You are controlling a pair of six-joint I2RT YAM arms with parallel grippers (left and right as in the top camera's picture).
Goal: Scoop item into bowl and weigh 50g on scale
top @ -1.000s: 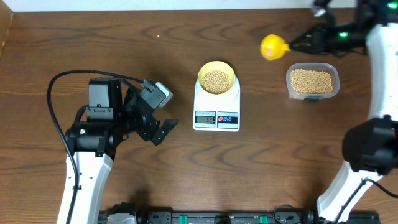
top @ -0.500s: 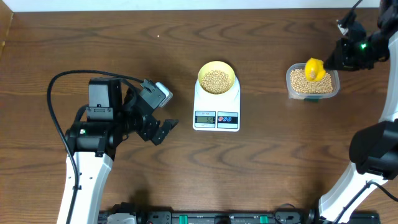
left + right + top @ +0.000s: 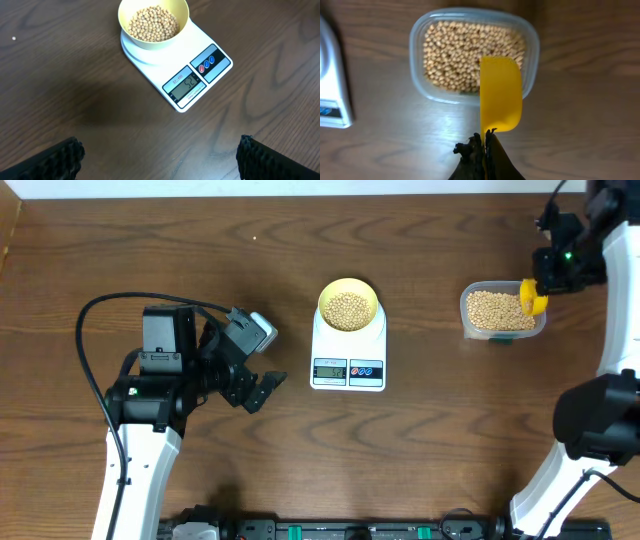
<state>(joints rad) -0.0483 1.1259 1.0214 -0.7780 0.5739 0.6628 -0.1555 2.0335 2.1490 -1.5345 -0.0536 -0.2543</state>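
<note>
— Two claws: how do they stand?
— Left gripper (image 3: 160, 159), at 9 o'clock of the scale (image 3: 202, 39), has its fingers wide apart, holding nothing. Right gripper (image 3: 485, 145) is clamped tight on the handle of a yellow scoop (image 3: 501, 95).
— And the beans (image 3: 152, 22)?
— Some fill the bowl (image 3: 150, 45) on the scale's 12 o'clock end. More lie in the clear tub (image 3: 416, 50) at 3 o'clock, with the scoop over its 3 o'clock rim.

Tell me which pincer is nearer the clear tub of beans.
Right. The right pincer holds the yellow scoop at the tub's right edge; the left pincer rests far off, beyond the scale.
</note>
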